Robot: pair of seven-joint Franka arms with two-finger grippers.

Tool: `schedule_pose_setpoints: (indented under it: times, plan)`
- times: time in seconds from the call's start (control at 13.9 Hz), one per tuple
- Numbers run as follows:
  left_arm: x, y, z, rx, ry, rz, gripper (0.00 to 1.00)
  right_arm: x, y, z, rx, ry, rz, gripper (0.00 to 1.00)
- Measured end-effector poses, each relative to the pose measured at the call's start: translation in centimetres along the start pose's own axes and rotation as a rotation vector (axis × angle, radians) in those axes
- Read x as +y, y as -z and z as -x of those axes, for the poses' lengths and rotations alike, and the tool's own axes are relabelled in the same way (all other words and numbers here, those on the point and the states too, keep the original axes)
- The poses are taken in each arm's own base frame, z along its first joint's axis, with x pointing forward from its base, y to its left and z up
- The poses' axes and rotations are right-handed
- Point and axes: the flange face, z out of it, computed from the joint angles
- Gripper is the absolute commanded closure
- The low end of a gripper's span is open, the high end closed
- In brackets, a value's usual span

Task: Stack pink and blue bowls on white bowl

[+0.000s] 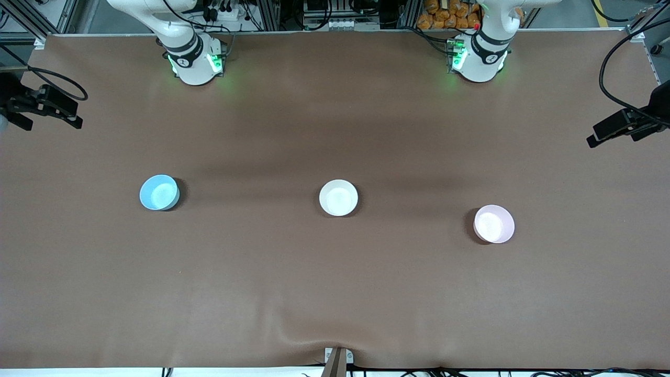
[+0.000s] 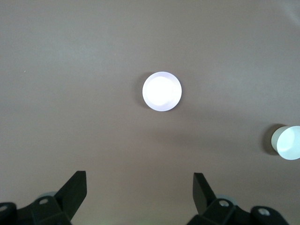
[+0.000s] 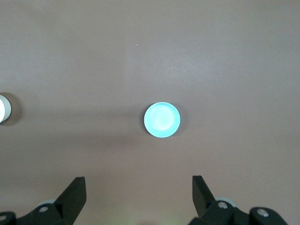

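Note:
Three small bowls stand apart on the brown table. The white bowl (image 1: 338,197) is in the middle, and its edge also shows as the white bowl (image 2: 287,143) and the white bowl (image 3: 3,108) in the wrist views. The pink bowl (image 1: 493,223) (image 2: 161,91) is toward the left arm's end. The blue bowl (image 1: 159,192) (image 3: 161,120) is toward the right arm's end. My left gripper (image 2: 139,175) hangs open high over bare table beside the pink bowl. My right gripper (image 3: 138,178) hangs open high over bare table beside the blue bowl. Neither holds anything; both hands are at the edges of the front view.
The two arm bases (image 1: 194,60) (image 1: 479,57) stand at the table's edge farthest from the front camera. My black grippers (image 1: 44,104) (image 1: 628,123) reach in at both ends of the table. A small bracket (image 1: 337,360) sits at the nearest edge, where the cloth is wrinkled.

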Motion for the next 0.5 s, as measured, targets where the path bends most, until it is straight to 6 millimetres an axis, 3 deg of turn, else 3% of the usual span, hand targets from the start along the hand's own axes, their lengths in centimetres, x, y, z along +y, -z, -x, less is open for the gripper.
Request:
schedule_pose_setpoints:
  times: [0.5]
  plan:
    - [0.96, 0.04, 0.2, -0.002, -0.018, -0.005, 0.0, 0.0, 0.0, 0.0, 0.0, 0.0, 0.0, 0.0]
